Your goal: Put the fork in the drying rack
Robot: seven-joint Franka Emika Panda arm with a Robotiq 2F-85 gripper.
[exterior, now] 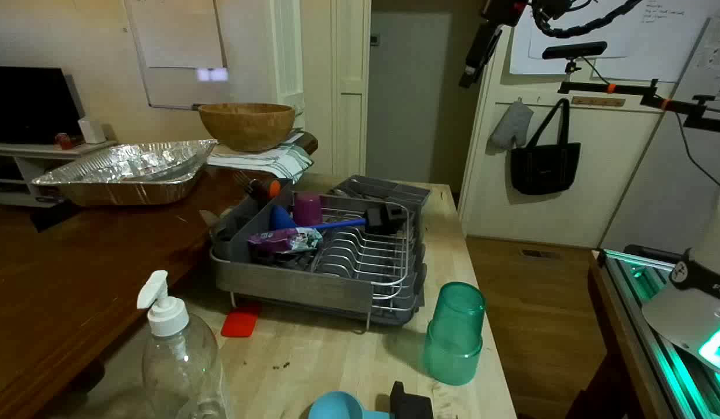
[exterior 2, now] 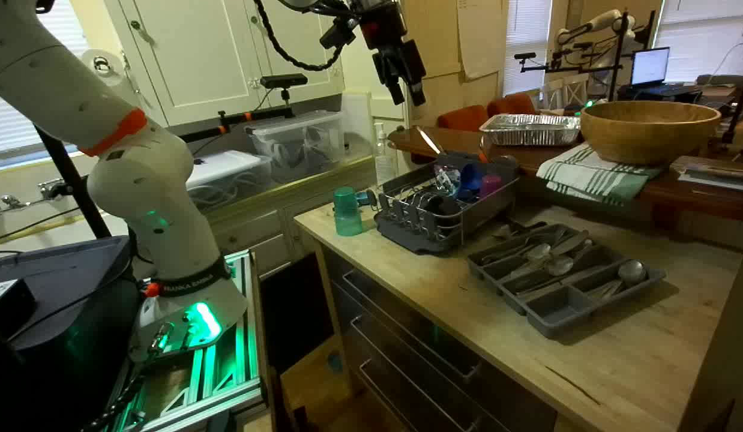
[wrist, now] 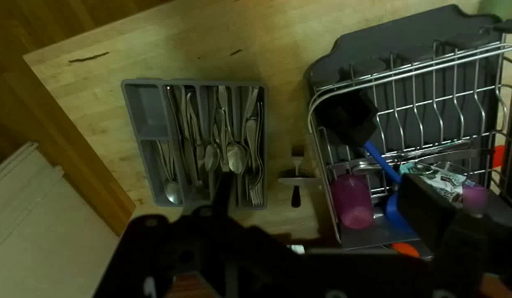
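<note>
On the dark band (exterior 2: 190,284) at the foot of my robot arm (exterior 2: 140,180) I read FRANKA in an exterior view; the word after it blurs. In an exterior view the band bears a round emblem (exterior: 680,272) and FRA, cut off at the edge. The handwriting (exterior: 659,13) on the whiteboard (exterior: 645,45) and the label (exterior 2: 2,291) on the black box (exterior 2: 18,319) I can't make out.

Countertop (exterior 2: 635,348) (wooden) | drying rack (exterior: 296,288) | cutlery tray (wrist: 147,111) | fork (wrist: 297,163) | green cups (exterior: 455,334)
</note>
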